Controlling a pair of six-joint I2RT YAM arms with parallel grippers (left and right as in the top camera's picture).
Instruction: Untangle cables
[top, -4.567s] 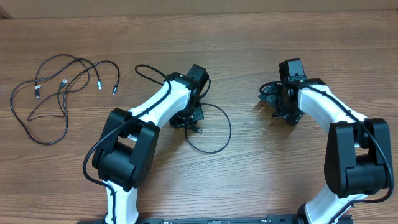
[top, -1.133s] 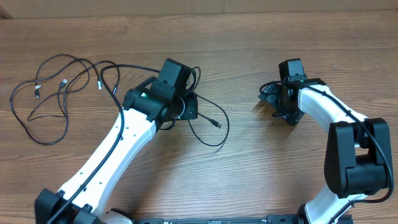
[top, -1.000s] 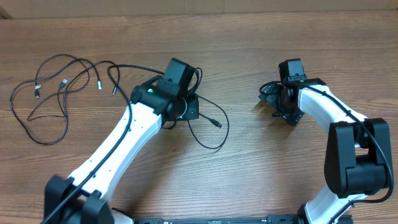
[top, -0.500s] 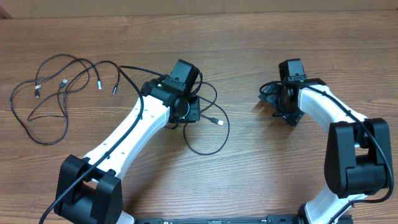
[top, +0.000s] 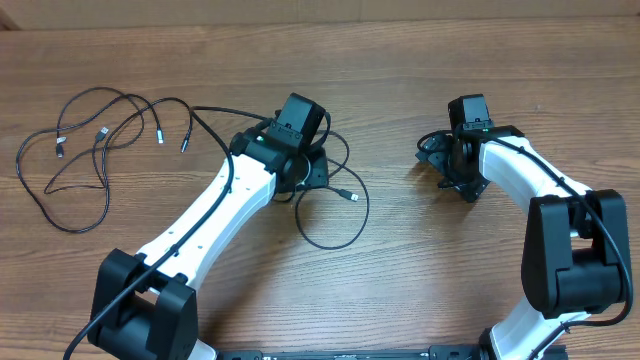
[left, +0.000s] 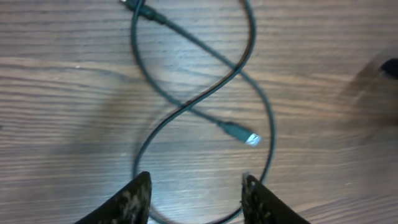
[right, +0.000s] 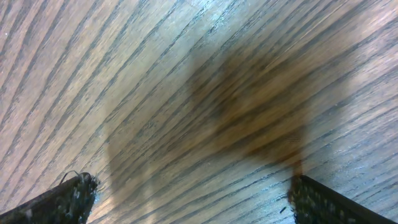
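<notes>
Left wrist view: left gripper (left: 196, 182) jaws parted above a looped cable (left: 184, 107) (right gripper (right: 189, 186) spread wide)

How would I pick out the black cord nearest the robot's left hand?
On the wooden table, follow the white left arm to its hand. Just below lies a black cord in one wide loop with a silver-tipped plug, unlike the tangled bunch far left.

Black cables (top: 101, 132) lie tangled at left; a looped cable (top: 350, 197) crosses itself centrally.
</notes>
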